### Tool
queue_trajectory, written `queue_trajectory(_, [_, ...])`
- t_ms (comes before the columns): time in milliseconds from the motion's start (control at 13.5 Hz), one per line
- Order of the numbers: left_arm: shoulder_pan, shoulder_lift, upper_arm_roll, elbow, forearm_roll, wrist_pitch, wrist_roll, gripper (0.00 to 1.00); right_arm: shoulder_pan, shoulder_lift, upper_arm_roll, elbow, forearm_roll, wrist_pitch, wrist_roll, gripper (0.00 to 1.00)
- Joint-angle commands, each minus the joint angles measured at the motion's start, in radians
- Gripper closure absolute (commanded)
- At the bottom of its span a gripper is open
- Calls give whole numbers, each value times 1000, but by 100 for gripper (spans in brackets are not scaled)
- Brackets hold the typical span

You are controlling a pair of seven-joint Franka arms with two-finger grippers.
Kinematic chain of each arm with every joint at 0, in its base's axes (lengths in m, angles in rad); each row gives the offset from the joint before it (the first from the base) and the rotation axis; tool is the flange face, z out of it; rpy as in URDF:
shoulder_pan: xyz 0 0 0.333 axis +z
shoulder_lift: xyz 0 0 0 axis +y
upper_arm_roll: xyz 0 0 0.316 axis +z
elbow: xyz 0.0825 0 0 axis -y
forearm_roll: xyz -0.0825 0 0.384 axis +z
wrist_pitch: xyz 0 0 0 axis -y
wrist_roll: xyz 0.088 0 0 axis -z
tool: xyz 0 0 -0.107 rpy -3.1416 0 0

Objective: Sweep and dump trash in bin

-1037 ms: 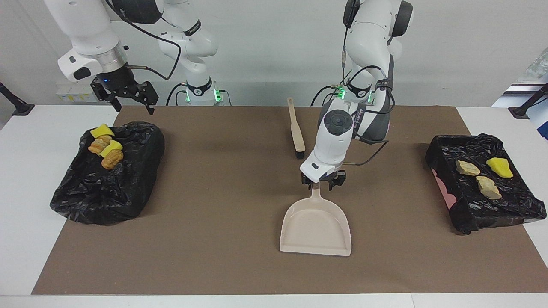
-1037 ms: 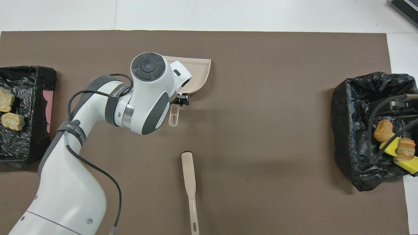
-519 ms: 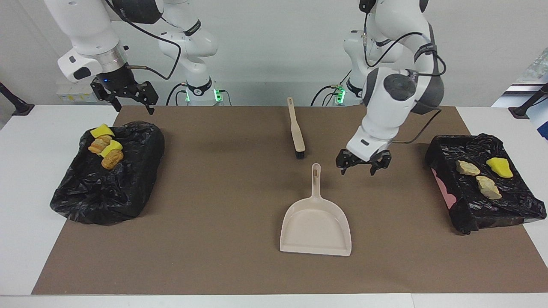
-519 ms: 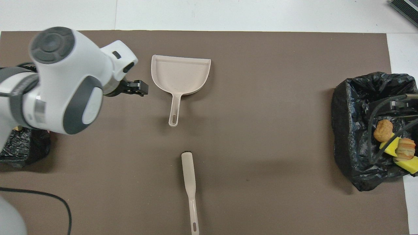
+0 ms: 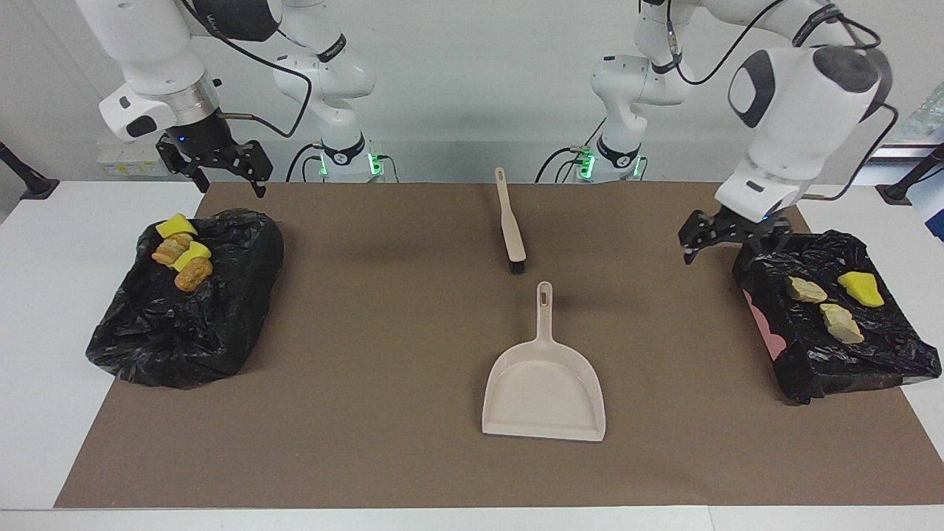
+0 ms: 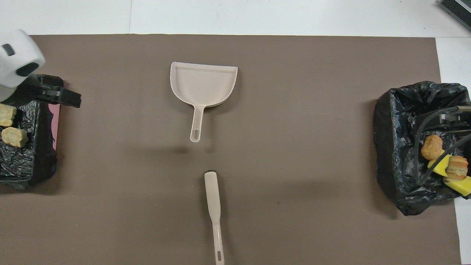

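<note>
At the centre of the facing view, a beige dustpan [image 5: 544, 391] lies flat on the brown mat [image 5: 383, 354], handle pointing toward the robots, with a beige brush [image 5: 510, 221] just above it in the frame, apart from it. At the right edge of that view, the left hand [image 5: 726, 240] hangs over the mat beside the upper corner of a black-lined bin [image 5: 833, 346], fingers spread wide and holding nothing. That bin holds 3 pieces of trash: 2 beige bread pieces [image 5: 805, 290] and 1 yellow sponge chunk [image 5: 861, 288]. At the upper left of the frame, the right hand [image 5: 221, 171] waits above the upper corner of a second black-lined bin [image 5: 184, 324], also wide open and empty. On that bin's upper part sit 4 more scraps [image 5: 183, 256]: yellow sponge, a golden pastry and a brown nugget.
</note>
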Motion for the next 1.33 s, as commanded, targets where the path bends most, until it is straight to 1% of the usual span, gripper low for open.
queue_trajectory(0, [34,5,-11,104,6,-132,25,0,-10,-20,5,-18,20,-4,-14,0])
queue_trajectory(74, [39,5,-10,144,6,-187,25,0,-10,-20,5,-18,20,-4,-14,0])
queue_trajectory(148, [49,-6,-11,157,2,-221,25,0,-10,-20,5,-18,20,-4,-14,0])
queue_trajectory(222, [50,-37,-18,151,2,-225,22,0,-10,-20,5,-18,20,-4,-14,0])
queue_trajectory(296, [50,-75,-18,119,2,-226,22,0,-10,-20,5,-18,20,-4,-14,0])
queue_trajectory(370, [50,-100,-18,71,3,-220,15,0,-10,-20,5,-18,20,-4,-14,0])
queue_trajectory(444, [39,-115,-18,53,3,-218,10,0,-10,-20,5,-18,20,-4,-14,0])
queue_trajectory(593, [36,-120,-19,39,6,-215,-7,0,-10,-20,5,-18,20,-4,-14,0])
queue_trajectory(741, [37,-130,-21,19,5,-203,-63,0,-10,-20,5,-18,20,-4,-14,0])
queue_trajectory(889, [37,-144,-21,-13,5,-139,-67,0,-10,-20,5,-18,20,-4,-14,0])
queue_trajectory(1111, [46,-132,-21,-10,3,-82,-77,0,-10,-20,5,-18,20,-4,-14,0])
queue_trajectory(1259, [50,-132,-21,-10,3,-86,-77,0,-10,-20,5,-18,20,-4,-14,0])
